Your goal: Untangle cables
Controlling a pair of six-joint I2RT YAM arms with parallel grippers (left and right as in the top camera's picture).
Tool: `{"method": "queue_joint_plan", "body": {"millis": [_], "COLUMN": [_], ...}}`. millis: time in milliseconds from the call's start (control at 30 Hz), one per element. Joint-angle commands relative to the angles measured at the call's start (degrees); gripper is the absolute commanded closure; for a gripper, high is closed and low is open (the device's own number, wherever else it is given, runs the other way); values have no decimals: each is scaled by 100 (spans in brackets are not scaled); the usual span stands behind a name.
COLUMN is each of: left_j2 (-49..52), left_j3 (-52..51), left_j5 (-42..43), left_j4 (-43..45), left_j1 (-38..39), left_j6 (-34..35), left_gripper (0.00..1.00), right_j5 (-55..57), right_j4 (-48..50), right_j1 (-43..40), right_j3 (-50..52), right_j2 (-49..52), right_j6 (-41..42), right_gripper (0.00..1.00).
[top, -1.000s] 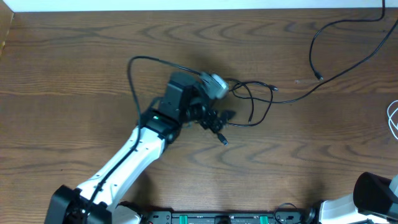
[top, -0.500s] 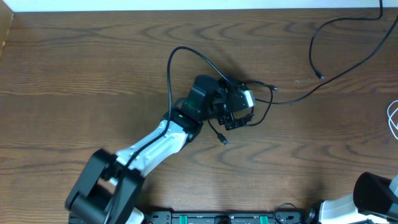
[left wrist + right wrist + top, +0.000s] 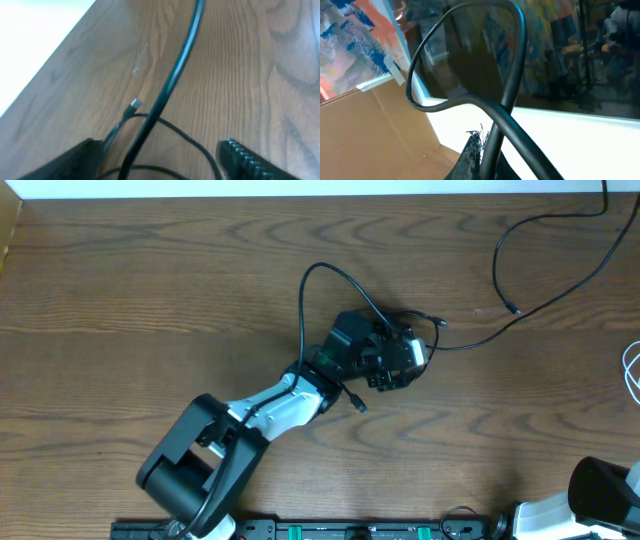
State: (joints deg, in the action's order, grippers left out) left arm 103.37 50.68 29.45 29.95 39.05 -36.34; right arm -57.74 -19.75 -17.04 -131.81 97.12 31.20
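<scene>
The black cable (image 3: 172, 72) is lying in a tangle of loops in the middle of the counter (image 3: 120, 300). The left arm (image 3: 285, 400) is being stretched over that tangle. The left jaws are being held well apart, one on each side of a strand, with nothing gripped yet, probably so that one strand is being singled out. The white cable (image 3: 627, 372) is lying well to the right of the tangle. The right jaws are being held shut, with the black cable held in them, far from the tangle, likely to leave room.
</scene>
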Motion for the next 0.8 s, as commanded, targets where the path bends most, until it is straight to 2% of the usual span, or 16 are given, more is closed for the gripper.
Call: {"method": "queue_joint_plan", "body": {"millis": [0, 33, 67, 200, 400, 533, 767], "left_j2": [269, 308, 367, 367, 20, -525, -1657], "left_j3": [55, 55, 55, 55, 55, 55, 55], "left_j5": [-15, -15, -24, -476, -1456, -1565, -1753], "left_j4": [201, 251, 302, 479, 1700, 2221, 2306], "left_j1": [26, 26, 26, 26, 24, 20, -28], "left_j6": [-92, -94, -94, 22, 927, 1121, 1117], "left_gripper": [48, 63, 92, 93, 92, 93, 93], "right_j5": [-138, -138, -138, -146, -162, -96, 245], "right_j4": [-52, -70, -87, -96, -413, -1001, -2284], "right_j1": [-11, -11, -11, -11, -11, -13, -11], "right_j3": [-76, -76, -76, -76, -76, -76, -59], "right_j2": [-35, -35, -35, -35, -35, -35, -35], "right_j6": [-63, -61, -61, -61, -114, -546, -1379], "right_gripper": [99, 99, 99, 99, 99, 99, 99]}}
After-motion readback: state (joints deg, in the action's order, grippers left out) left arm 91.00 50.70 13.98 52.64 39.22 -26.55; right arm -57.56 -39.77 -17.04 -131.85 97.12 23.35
